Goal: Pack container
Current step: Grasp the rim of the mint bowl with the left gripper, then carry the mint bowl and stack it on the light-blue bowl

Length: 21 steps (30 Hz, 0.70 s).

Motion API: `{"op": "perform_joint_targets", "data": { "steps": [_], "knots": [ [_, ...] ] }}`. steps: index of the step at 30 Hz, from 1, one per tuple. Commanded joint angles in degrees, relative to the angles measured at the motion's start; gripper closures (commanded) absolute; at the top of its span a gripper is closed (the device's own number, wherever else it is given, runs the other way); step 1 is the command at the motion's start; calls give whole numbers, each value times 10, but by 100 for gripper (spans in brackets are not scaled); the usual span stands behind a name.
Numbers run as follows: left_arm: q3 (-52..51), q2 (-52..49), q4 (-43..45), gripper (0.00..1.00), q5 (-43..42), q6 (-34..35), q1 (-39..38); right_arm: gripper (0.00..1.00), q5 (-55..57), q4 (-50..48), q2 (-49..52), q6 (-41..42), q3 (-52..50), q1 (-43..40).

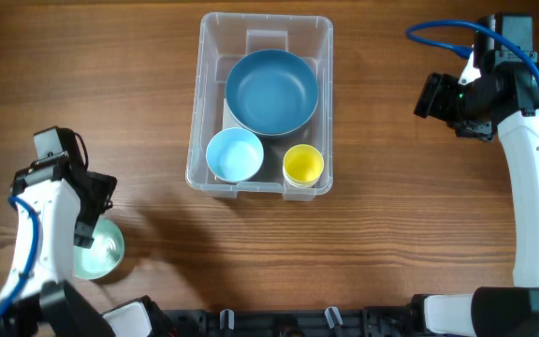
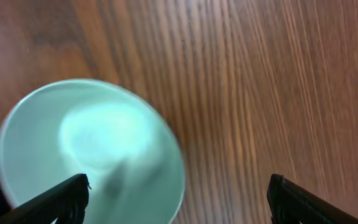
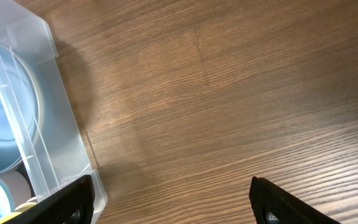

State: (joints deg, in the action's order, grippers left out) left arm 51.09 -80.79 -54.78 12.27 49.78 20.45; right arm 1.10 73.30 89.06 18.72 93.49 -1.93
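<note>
Bright, even light; left wrist view blurred, soft shadows elsewhere.

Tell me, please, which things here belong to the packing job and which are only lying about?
Belonging to the job:
- container
- inside it: large blue bowl, small light-blue bowl, yellow cup
- mint bowl, outside it, below the open left gripper; probably next

Only lying about:
- nothing loose that I can see
- right gripper hangs open over the table

Wood-grain worktop (image 1: 391,206) is carrying two items directly. Clear container (image 1: 195,131) is sitting flat, open side up. Pale mint bowl (image 1: 104,253) is resting upright, well apart from the container, off its near-left corner. Left wrist view is showing the bowl blurred.
</note>
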Motion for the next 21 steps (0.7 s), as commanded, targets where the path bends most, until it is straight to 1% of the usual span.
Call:
{"op": "perform_joint_targets", "data": {
  "steps": [1,5,7,8,9,10,11,13,14,16,17,19,21],
  "knots": [
    [-4,-58,26,9,-12,-31,5,19,-7,1,8,-7,-2,0],
    [-4,-120,45,9,-28,-31,5,19,-7,1,8,-7,-2,0],
    [-4,-148,52,11,-35,-31,5,19,-7,1,8,-7,-2,0],
    [-4,-155,54,14,-39,-31,5,19,-7,1,8,-7,-2,0],
    [-4,-157,55,22,-39,-31,5,19,-7,1,8,-7,-2,0],
    [-4,-157,56,27,-39,-31,5,19,-7,1,8,-7,-2,0],
    [-3,-156,58,34,-39,-31,5,19,-7,0,8,-7,-2,0],
    [-3,-155,60,59,-39,-31,5,19,-7,0,8,-7,-2,0],
    [-3,-155,63,69,-39,-31,5,19,-7,0,8,-7,-2,0],
    [3,-155,63,80,-39,-36,4,19,-7,0,8,-7,-2,0],
    [10,-155,63,86,-39,-51,3,19,-7,0,8,-7,-2,0],
    [28,-155,56,96,-39,-76,1,19,-7,0,8,-7,-2,0],
    [57,-153,32,96,-37,-80,-5,19,-7,0,8,-7,-2,0]
  ]
}}
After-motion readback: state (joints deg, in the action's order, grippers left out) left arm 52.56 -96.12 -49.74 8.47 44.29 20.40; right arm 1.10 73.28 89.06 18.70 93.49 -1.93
